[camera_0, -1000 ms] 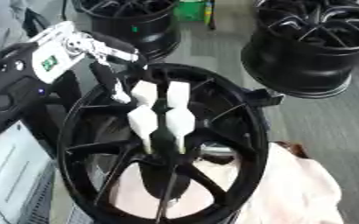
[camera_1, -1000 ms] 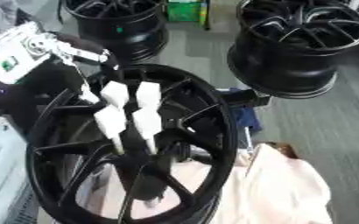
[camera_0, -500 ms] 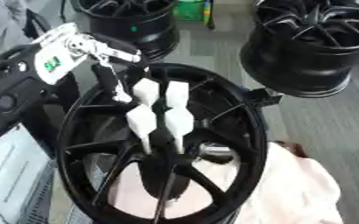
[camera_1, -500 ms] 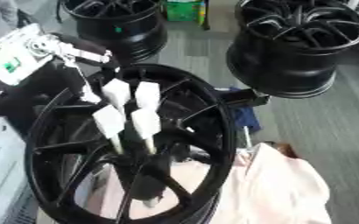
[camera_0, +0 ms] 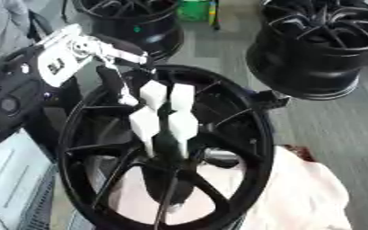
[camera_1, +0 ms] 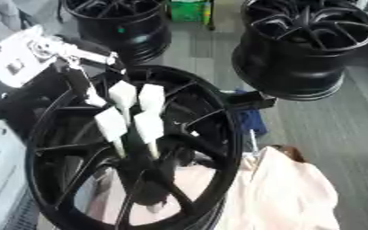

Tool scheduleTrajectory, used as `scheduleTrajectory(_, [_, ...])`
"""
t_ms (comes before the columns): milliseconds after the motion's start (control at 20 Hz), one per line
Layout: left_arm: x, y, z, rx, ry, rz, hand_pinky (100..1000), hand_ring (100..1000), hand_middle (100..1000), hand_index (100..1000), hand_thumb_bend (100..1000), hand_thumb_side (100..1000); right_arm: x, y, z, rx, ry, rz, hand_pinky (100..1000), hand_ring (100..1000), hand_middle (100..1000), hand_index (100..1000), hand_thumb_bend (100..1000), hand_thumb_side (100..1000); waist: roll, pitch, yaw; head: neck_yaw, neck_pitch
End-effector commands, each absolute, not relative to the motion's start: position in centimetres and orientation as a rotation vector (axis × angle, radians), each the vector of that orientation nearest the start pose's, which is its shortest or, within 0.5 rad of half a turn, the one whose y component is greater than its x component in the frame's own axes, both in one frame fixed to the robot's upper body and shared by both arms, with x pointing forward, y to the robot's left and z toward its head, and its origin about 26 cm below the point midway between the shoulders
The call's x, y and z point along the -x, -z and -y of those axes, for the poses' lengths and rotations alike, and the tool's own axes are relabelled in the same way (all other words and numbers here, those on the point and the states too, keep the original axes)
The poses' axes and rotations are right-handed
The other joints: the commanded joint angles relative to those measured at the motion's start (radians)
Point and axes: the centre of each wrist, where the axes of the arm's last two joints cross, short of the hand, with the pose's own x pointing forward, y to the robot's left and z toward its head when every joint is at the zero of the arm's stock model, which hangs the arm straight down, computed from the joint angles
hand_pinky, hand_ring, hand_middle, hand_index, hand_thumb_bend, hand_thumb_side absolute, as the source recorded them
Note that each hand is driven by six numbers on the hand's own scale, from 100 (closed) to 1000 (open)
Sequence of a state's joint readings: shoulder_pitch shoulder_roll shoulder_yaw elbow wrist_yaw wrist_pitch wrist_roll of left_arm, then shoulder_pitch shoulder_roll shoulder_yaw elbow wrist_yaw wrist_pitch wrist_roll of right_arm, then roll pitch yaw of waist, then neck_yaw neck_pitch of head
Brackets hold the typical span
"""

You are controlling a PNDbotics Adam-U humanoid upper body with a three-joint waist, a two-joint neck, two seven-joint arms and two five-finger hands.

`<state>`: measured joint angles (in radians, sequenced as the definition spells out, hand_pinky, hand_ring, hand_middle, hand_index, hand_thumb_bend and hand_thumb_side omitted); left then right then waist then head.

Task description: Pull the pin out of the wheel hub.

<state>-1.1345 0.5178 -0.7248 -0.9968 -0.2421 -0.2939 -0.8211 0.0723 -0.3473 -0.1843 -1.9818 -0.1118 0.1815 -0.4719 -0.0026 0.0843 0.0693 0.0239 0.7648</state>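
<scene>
A large black wheel hub (camera_0: 254,134) lies flat before me, spokes running to its dark centre (camera_0: 171,152). My left hand (camera_0: 162,114), black with white pads, comes in from the upper left on a white and black arm (camera_0: 61,56) and reaches down over the hub's upper left part. Its tips show beside the back left white block, but I cannot tell whether it holds anything. Four white pins with block-shaped heads stand over the hub's centre. My right hand shows in neither view.
Two more black wheels stand behind, one at the upper right (camera_0: 321,49) and one at the upper left (camera_0: 132,22). A pale cloth (camera_0: 297,193) lies under the hub's right side. A light panel (camera_0: 10,175) sits at the lower left.
</scene>
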Motion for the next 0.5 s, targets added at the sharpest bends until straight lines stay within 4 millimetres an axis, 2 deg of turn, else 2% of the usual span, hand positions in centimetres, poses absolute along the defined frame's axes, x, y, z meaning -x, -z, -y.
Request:
scheduleTrajectory(50, [-47.0, -24.6, -18.1, -0.131, 2.243, 1.214, 665, 586, 408, 519, 210, 163, -24.3, -12.3, 34.5, 0.656, 0.298, 1.776, 711, 727, 755, 770, 100, 773, -0.002, -0.01, 0.001, 0.004, 0.005])
scheduleTrajectory(200, [-46.8, -25.6, -18.3, -0.154, 2.222, 1.23, 658, 573, 388, 497, 263, 100, -24.3, -12.3, 34.5, 0.654, 0.295, 1.778, 712, 728, 755, 771, 100, 773, -0.003, -0.011, 0.002, 0.002, 0.005])
scheduleTrajectory(500, [-46.8, -28.3, -19.4, -0.218, 2.141, 1.286, 657, 568, 376, 486, 284, 100, -24.3, -12.2, 34.5, 0.651, 0.291, 1.777, 713, 729, 756, 772, 100, 772, -0.005, -0.014, 0.007, 0.0, 0.005])
